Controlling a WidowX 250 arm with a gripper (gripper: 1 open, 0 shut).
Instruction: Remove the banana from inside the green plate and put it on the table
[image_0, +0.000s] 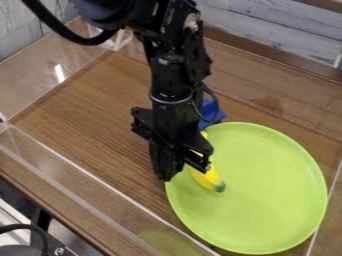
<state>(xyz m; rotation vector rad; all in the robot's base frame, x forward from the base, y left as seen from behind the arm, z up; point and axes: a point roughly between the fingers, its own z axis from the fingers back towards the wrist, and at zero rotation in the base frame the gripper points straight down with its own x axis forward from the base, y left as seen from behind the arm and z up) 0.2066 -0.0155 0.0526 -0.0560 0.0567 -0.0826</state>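
The black tool (182, 165) hangs at the end of the robot arm, pointing down over the near-left edge of the plate. It is clenched; whether the banana is between its fingertips cannot be told, since the gripper's own body covers that spot. The small yellow banana (207, 177) lies at the left part of the green plate (267, 195), inside the rim, directly next to the tool. Its dark tip points toward the middle of the plate, and its middle disappears behind the black fingers, with its other end showing beyond them. The round lime-green plate sits on the right side of the brown wood-grain worktop (80, 120), with its left rim partly hidden by the tool. Behind the arm, just beyond the plate's far-left rim, a blue block (211, 112) shows in part; its full shape is hidden. Clear acrylic walls (100, 190) edge the worktop. Past the far edge stand pale wooden boards (274, 35), and at the lower left corner a black cable (27, 229) curves outside the wall.
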